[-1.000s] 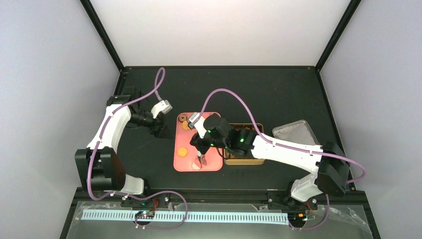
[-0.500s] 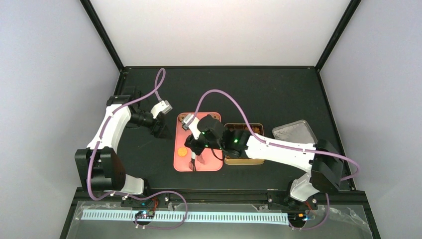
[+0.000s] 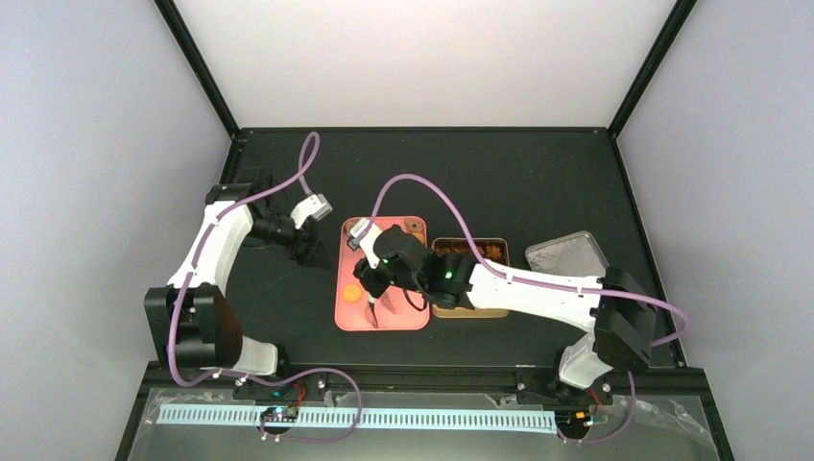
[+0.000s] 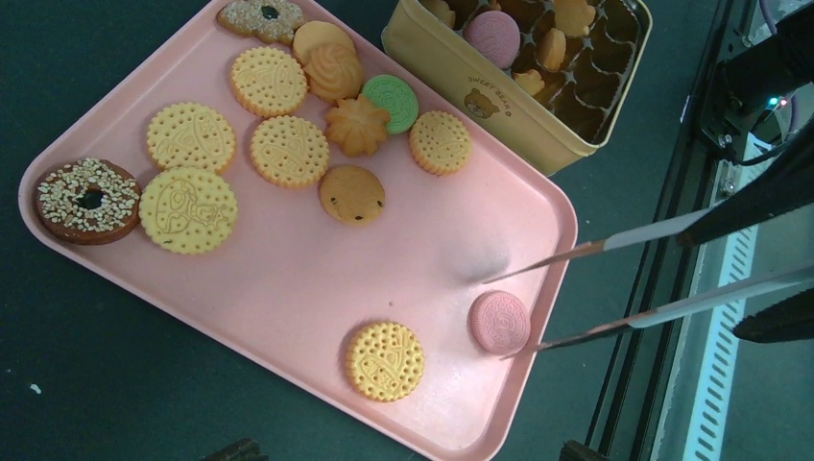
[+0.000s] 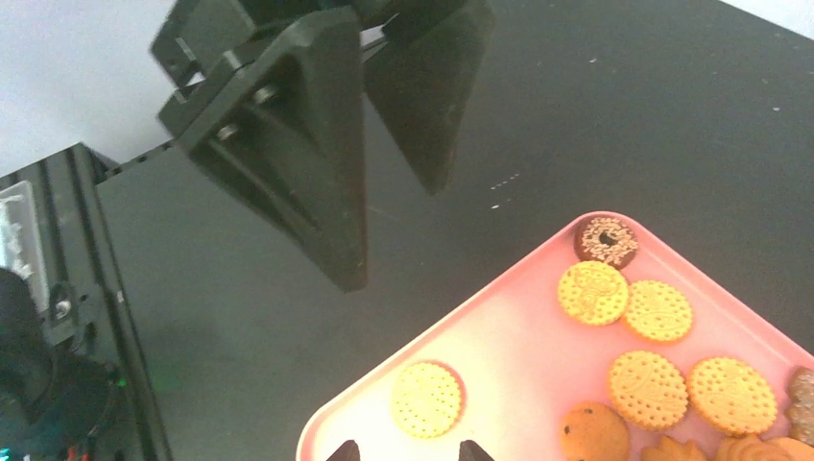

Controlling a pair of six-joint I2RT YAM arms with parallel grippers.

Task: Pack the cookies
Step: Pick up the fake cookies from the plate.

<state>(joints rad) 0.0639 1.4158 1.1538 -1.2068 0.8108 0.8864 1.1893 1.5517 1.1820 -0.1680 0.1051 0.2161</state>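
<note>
- Hovering over the desk (image 3: 538,192) just left of the tray (image 4: 288,288), the left claw (image 3: 309,248) stands wide and holds nothing.
- Cookies (image 4: 288,151) left on the tray number over a dozen. Most are bunched at one end, and a yellow one and a pink cookie (image 4: 499,322) sit apart at the other.
- Tongs (image 4: 614,240) straddle the pink cookie, one tip on each side. One tip stands clear of it, and I cannot tell whether the other touches.
- Gripping the tongs by their arms is the right claw (image 4: 768,257), closed narrow on them.
- Just right of the tray, the tin (image 4: 490,106) holds a few cookies in its paper cups, one of them pink. Several cups show empty.
- I judge the packing to be early: far more lies on the tray than in the tin.
- Further right lies what looks like the lid (image 3: 566,254), off the tin.
- From above, the right arm covers part of the tray and tin.
- From the left wrist, the tin's far end is cut off, so its fill is uncertain.
</note>
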